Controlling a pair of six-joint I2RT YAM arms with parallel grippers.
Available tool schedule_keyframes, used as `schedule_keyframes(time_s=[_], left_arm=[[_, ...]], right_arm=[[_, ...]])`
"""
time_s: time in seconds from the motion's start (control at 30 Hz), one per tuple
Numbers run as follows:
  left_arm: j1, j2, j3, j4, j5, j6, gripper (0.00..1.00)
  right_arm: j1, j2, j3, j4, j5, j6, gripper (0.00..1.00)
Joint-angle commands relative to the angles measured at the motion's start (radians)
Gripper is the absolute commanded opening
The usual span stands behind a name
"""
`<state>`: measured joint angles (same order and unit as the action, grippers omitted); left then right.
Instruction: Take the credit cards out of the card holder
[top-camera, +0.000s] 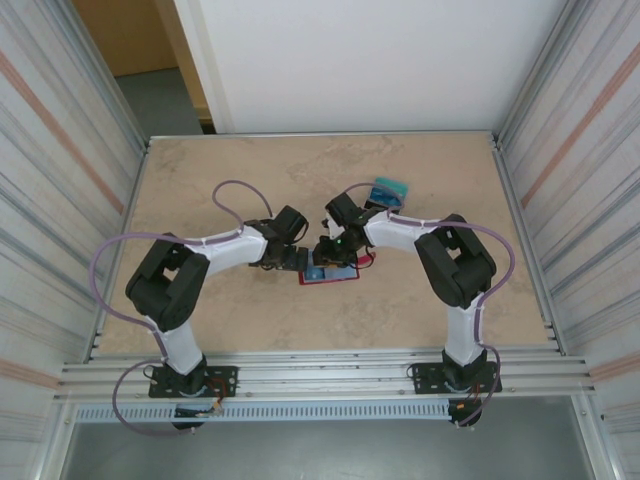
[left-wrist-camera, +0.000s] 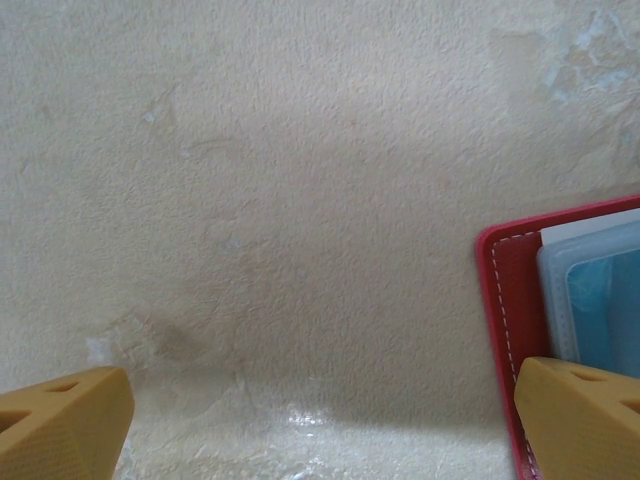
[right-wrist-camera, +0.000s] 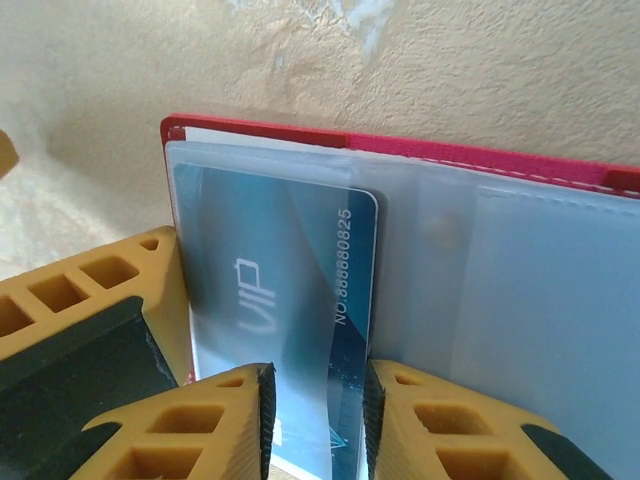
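On mottled table (top-camera: 200, 180) | red card holder (right-wrist-camera: 450, 152) | left jaws released | right jaws ajar over glossy card (right-wrist-camera: 290, 290)

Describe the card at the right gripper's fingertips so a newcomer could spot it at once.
At the middle of the table lies the open red card holder. In its end pocket, at the right gripper, sits a teal-blue card. Unlike the pale, blank-looking neighbouring pocket, it reads VIP with a printed number.
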<state>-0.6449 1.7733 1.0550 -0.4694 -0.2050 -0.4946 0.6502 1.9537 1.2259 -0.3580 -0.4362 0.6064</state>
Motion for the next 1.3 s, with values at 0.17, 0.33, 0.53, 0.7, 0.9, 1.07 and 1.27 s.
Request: schedule_keyframes(time_s=[0.17, 0.33, 0.53, 0.7, 0.9, 1.07, 1.27], left_arm=[[-0.009, 0.019, -0.003, -0.064, -0.032, -0.013, 0.99], [-0.009, 0.023, -0.003, -0.065, -0.03, -0.013, 0.99], [-0.009, 0.026, 0.008, -0.064, -0.026, -0.012, 0.99], [-0.009, 0.026, 0.008, -0.064, -0.022, -0.012, 0.99], [-0.009, 0.027, 0.013, -0.073, -0.025, -0.013, 0.99], [-0.009, 0.033, 0.014, -0.082, -0.032, -0.017, 0.99], [-0.009, 0.049, 0.012, -0.085, -0.034, -0.022, 0.99]], right_arm=[[-0.035, -0.083, -0.085, 0.183, -0.155, 0.073, 0.26], [-0.049, -0.087, -0.122, 0.271, -0.207, 0.11, 0.21], [-0.054, -0.053, -0.147, 0.353, -0.262, 0.145, 0.2], [-0.054, -0.03, -0.173, 0.442, -0.297, 0.184, 0.17], [-0.067, -0.04, -0.198, 0.475, -0.305, 0.201, 0.13], [-0.084, -0.068, -0.218, 0.481, -0.306, 0.201, 0.07], [-0.104, -0.096, -0.23, 0.468, -0.297, 0.194, 0.05]])
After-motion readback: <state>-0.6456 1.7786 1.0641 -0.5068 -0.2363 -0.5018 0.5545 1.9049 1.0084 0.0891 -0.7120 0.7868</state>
